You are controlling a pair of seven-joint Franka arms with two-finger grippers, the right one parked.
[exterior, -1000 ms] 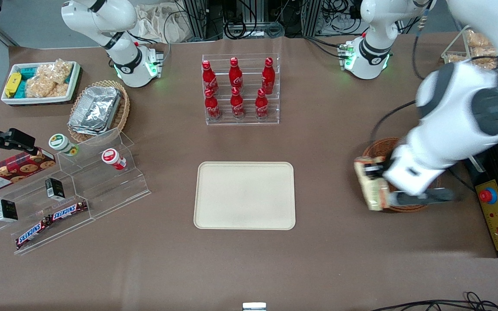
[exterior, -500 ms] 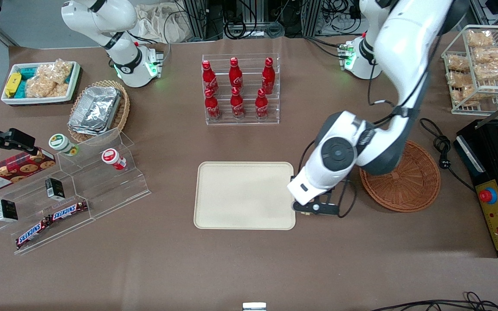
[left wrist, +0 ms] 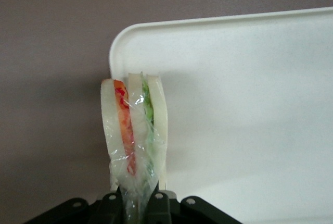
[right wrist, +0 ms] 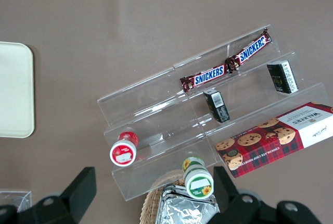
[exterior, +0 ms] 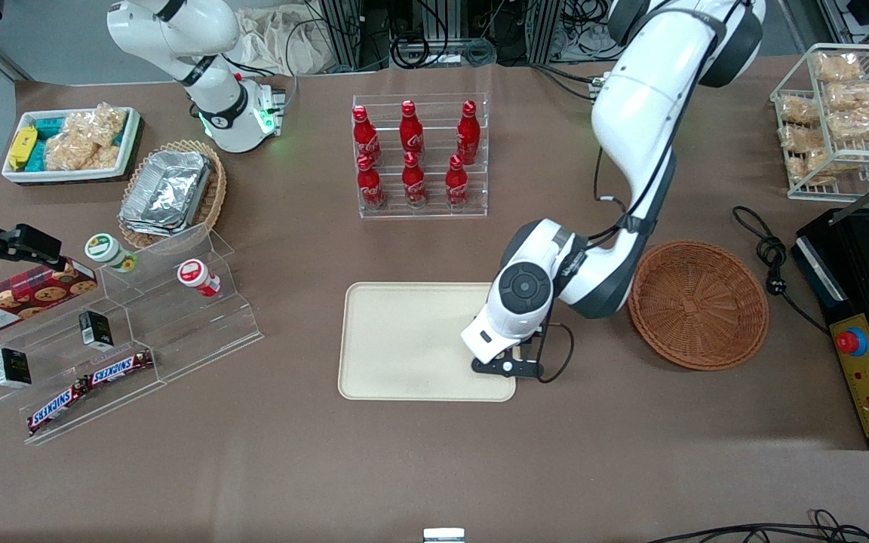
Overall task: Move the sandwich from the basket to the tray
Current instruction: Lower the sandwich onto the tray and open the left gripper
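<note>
The sandwich point(left wrist: 134, 133) is already out of the basket point(exterior: 698, 304), which now shows only bare wicker in the front view, so the first part of the task looks done. The pincer point(left wrist: 136, 199) is clenched on the sandwich: in the left wrist view the black fingers press the clear wrap at the narrow end, and the bread layers with the red-orange and green filling stand away from them. The sandwich hangs above a rounded corner of the tray point(left wrist: 250, 88), partly over the cream surface and partly over the brown desk point(left wrist: 52, 52) at the rim. I cannot tell from these views if it already touches the tray or is a little above it. In the front view the pincer point(exterior: 508, 367) is under the wrist of the working arm point(exterior: 634, 128), at the tray point(exterior: 404, 339) edge nearest the basket and toward the 4 o'clock corner of the tray, and the sandwich itself is hidden there by the arm. The basket lies at 3 o'clock from the tray, near it but apart. In my judgement the carrying is almost finished. What is left is to bring the sandwich fully over the tray floor, lower it, release the grip and take the arm away.
</note>
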